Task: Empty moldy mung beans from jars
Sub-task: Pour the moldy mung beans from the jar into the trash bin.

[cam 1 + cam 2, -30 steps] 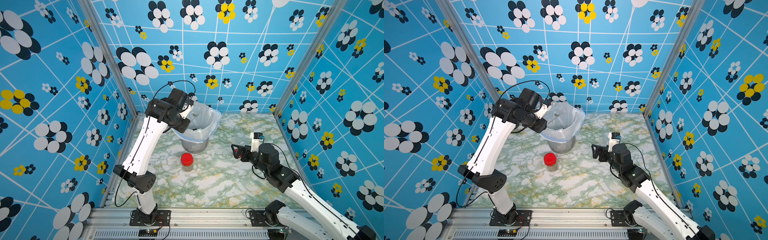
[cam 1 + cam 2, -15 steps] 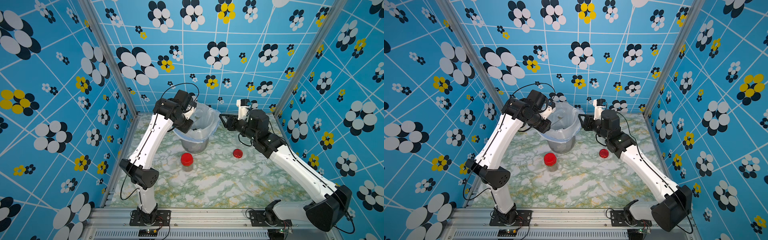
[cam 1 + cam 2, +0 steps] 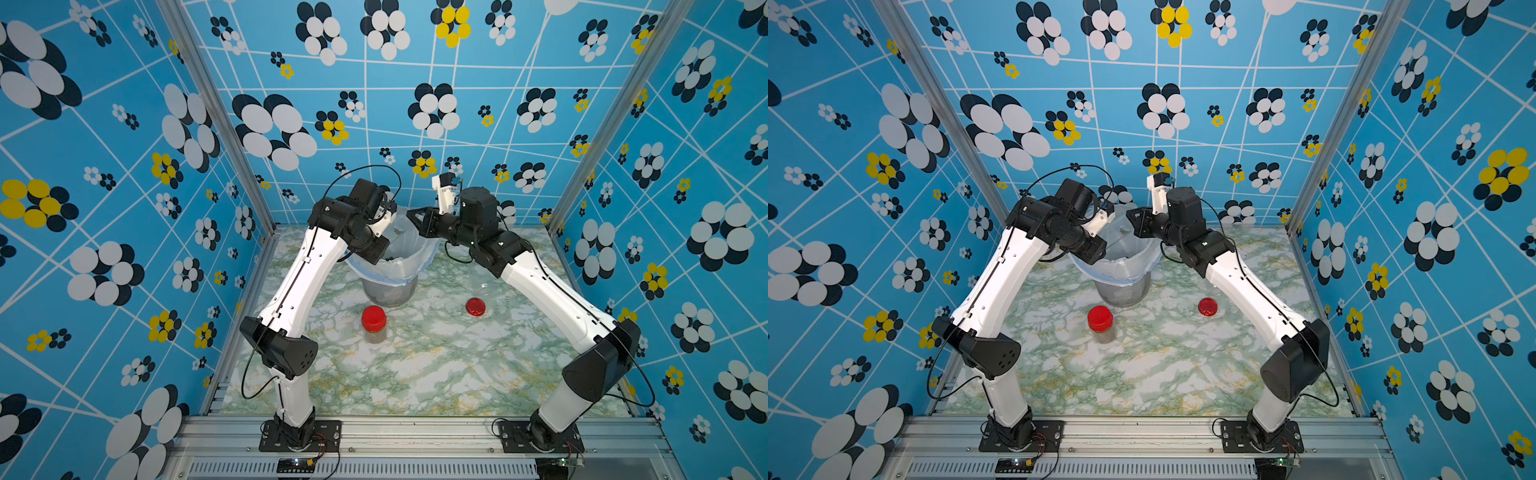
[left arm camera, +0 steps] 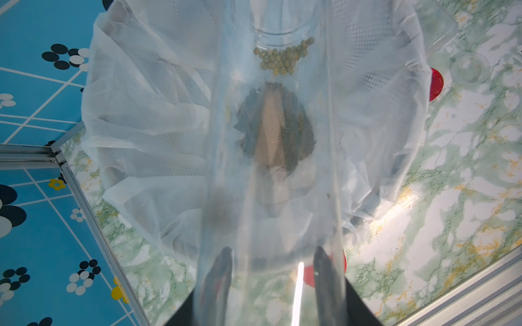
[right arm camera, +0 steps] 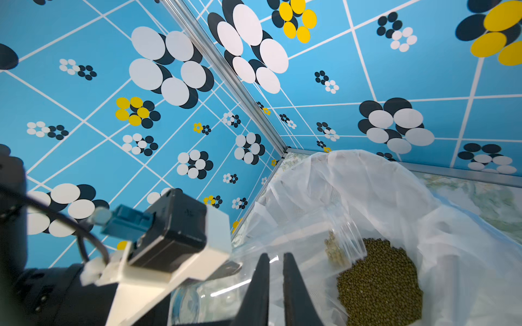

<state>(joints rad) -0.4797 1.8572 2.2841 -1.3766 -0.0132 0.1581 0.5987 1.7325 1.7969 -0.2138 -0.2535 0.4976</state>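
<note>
My left gripper (image 4: 272,251) is shut on a tall clear lidless jar (image 4: 271,183), tipped mouth-down over the bucket (image 3: 388,286). A few pale mung beans (image 4: 282,56) cling near the jar's mouth. A heap of olive beans (image 5: 378,282) lies in the white bag lining the bucket. My right gripper (image 5: 274,255) hovers just above the tipped jar (image 5: 310,237), its jaws shut with only a slit and nothing between them. In both top views a short jar with a red lid (image 3: 374,324) (image 3: 1100,324) stands upright in front of the bucket, beans showing through its wall.
A loose red lid (image 3: 475,307) (image 3: 1207,307) lies on the marble table right of the bucket, with a small clear empty jar (image 4: 470,67) beside it. Patterned blue walls and aluminium posts close in three sides.
My right arm swung from the table's front right up to the bucket and its jaws closed. The red lid on the table is now in full view. The left arm shifted slightly over the bucket.
</note>
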